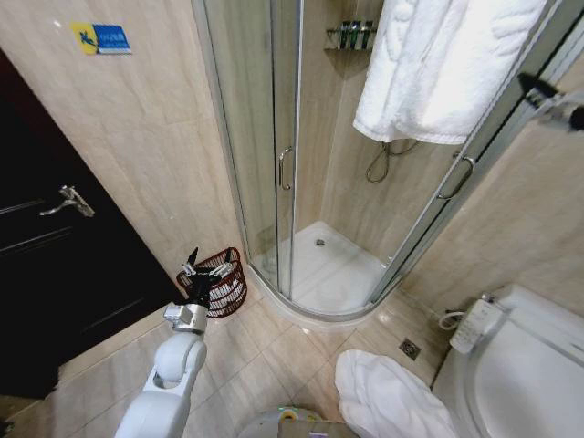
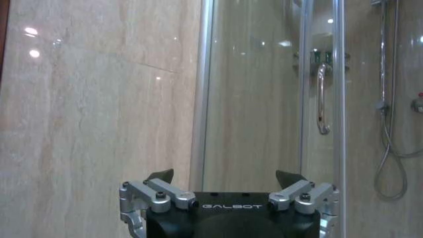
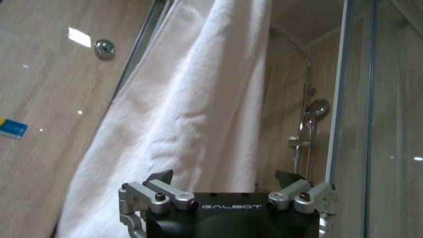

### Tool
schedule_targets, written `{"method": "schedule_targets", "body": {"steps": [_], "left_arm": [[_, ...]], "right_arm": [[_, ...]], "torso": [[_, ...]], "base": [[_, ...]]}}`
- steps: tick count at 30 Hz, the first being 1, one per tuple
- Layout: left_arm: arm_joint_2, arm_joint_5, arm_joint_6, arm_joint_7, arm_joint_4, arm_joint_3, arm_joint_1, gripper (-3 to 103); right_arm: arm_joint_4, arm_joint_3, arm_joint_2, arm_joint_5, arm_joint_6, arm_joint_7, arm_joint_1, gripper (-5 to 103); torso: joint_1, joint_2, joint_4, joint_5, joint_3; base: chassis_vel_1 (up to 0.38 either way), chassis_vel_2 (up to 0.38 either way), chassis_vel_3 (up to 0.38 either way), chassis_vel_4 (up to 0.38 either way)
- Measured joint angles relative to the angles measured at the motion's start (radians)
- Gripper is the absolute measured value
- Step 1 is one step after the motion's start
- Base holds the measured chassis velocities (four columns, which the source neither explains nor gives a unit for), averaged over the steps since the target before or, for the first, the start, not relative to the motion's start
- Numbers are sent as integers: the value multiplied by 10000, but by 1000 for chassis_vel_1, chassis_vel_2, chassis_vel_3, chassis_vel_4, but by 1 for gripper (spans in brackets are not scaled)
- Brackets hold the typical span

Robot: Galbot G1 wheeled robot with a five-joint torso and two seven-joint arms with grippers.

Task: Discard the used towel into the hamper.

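A: Writing? Count?
B: "GALBOT" on both wrists. Two towels: one hanging point(image 1: 447, 64), one on floor point(image 1: 388, 397). One hamper point(image 1: 222, 283) at 8 o'clock; left hand point(image 1: 203, 270) spread above it. Right hand point(image 3: 225, 177) spread, by hanging towel.

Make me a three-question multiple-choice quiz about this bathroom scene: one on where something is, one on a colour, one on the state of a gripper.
1. Where is the hamper?
A. inside the shower
B. on the floor beside the shower enclosure
C. on the toilet

2. What colour is the towel draped over the shower enclosure?
A. white
B. blue
C. red

3. How are the left gripper's fingers?
A. shut on a towel
B. shut, empty
C. open, empty

Answers: 1 B, it stands on the tiles next to the glass; 2 A, the hanging cloth is plainly white; 3 C, the left wrist view shows the fingers apart with nothing between.
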Motion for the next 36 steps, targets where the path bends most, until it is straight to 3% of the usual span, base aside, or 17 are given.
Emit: {"method": "schedule_targets", "body": {"steps": [1, 6, 9, 10, 17, 23, 25, 28, 36], "left_arm": [[0, 0, 0, 0, 0, 0, 0, 100], [-145, 76, 189, -6, -4, 68, -218, 100], [-188, 116, 233, -7, -3, 103, -267, 100], [-222, 142, 266, -6, -4, 117, -311, 100], [-225, 104, 318, -17, -4, 78, -360, 100], [-227, -18, 316, -28, -3, -18, -336, 100], [-207, -40, 287, -32, 18, -39, -285, 100], [-207, -41, 273, -31, 67, -33, -284, 100], [-322, 93, 282, -19, 36, 116, -305, 100]], "right_arm": [[0, 0, 0, 0, 0, 0, 0, 100], [-1004, 352, -1591, 653, -266, -49, -88, 100], [-1216, 414, -2102, 914, -299, -28, -176, 100], [-1363, 456, -2669, 1092, -303, 148, -290, 100], [-1392, 491, -3375, 1116, -539, 813, -465, 100], [-1180, 583, -3180, 1113, -862, 866, -384, 100], [-635, 621, -2472, 922, -1387, 1038, -243, 100], [-248, 644, -1987, 889, -1646, 1209, -206, 100], [11, 759, -1918, 1367, -1266, 949, -64, 100]], "torso": [[0, 0, 0, 0, 0], [0, 0, -1, -4, 0], [0, 0, -1, -3, 0], [0, 0, 1, -6, 0], [0, 0, 1, -3, 0], [1, 0, 3, -12, 0], [0, 0, -1, 4, -1], [0, 0, -3, 6, -1], [0, -1, 3, -6, -1]], "base": [[0, 0, 0, 0], [0, 0, 0, 0], [0, 0, 0, 0], [0, 0, 0, 0], [0, 0, 0, 0], [0, 0, 0, 0], [0, 0, 0, 0], [0, 0, 0, 0], [0, 0, 0, 0]]}}
